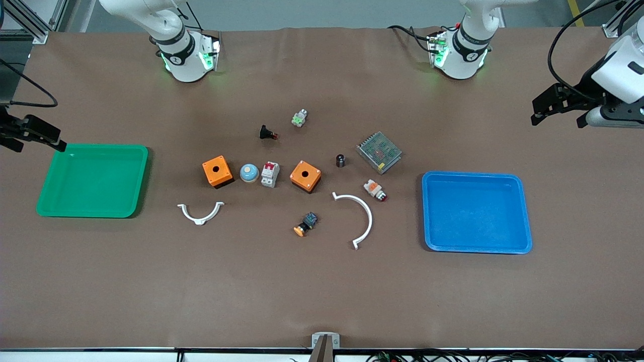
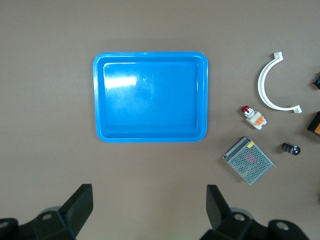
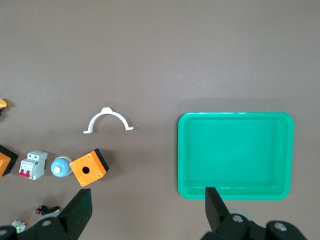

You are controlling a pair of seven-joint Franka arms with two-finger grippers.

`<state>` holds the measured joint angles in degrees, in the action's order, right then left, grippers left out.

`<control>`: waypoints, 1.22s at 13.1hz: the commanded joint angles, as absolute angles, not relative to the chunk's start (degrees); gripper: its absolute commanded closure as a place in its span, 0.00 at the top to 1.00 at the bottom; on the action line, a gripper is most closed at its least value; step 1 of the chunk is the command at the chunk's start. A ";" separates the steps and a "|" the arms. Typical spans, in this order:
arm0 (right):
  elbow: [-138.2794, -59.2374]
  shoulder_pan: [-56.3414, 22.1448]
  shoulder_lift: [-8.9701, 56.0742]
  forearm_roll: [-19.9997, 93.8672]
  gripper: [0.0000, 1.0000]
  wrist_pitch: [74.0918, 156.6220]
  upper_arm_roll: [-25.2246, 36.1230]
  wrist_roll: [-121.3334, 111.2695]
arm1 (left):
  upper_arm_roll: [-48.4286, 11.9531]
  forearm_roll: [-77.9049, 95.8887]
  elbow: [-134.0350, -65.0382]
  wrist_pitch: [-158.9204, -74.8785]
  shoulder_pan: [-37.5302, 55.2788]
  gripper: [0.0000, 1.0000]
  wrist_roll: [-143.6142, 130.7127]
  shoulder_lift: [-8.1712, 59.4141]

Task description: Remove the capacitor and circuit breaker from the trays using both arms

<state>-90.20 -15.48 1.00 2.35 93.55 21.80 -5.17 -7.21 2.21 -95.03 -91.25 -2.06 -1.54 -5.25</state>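
One capacitor (image 1: 340, 161), one breaker (image 1: 270, 174) mid-surface; left gripper (image 1: 558, 104) and right gripper (image 1: 31, 134) raised over opposite surface ends, fingers apart.

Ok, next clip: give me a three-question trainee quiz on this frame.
1. True or false: the capacitor lies in the blue tray.
2. The breaker lies beside: A) the blue dome button B) the mesh box C) the green tray
3. Fill in: the left hand and right hand are both ____.

Key: 1 false, it lies on the table beside the mesh box; 2 A; 3 open.
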 commanded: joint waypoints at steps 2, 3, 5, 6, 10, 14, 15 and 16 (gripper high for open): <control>-87.72 -15.47 3.51 2.37 1.00 93.34 21.36 -4.92 | -8.00 2.72 -96.50 -91.67 -2.64 1.00 -3.34 -6.94; -87.80 -15.73 3.69 2.29 1.00 92.82 21.36 -4.92 | -8.17 2.64 -96.33 -91.67 -2.64 1.00 -4.12 -6.94; -87.80 -15.64 3.60 2.29 1.00 92.81 21.36 -4.92 | -8.52 1.85 -96.24 -91.58 -2.55 1.00 -5.70 -7.21; -87.45 -15.82 3.60 2.29 1.00 92.90 21.27 -4.75 | -8.87 0.98 -96.24 -91.50 -2.55 1.00 -6.15 -7.47; -85.52 -16.17 3.78 1.68 1.00 92.73 21.01 -4.83 | -9.40 0.44 -96.06 -90.70 -2.90 1.00 -6.33 -8.17; -85.43 -16.52 3.69 2.02 1.00 93.08 21.01 -3.95 | -8.96 -1.57 -94.49 -90.62 -2.99 1.00 -5.27 -7.65; -85.34 -16.78 3.60 1.41 1.00 92.82 20.92 -3.96 | -9.05 -2.45 -93.70 -90.62 -2.99 1.00 -5.27 -7.39; -84.99 -16.79 3.52 1.41 1.00 92.73 20.92 -3.96 | -9.05 -2.46 -93.60 -90.62 -2.99 1.00 -5.27 -7.38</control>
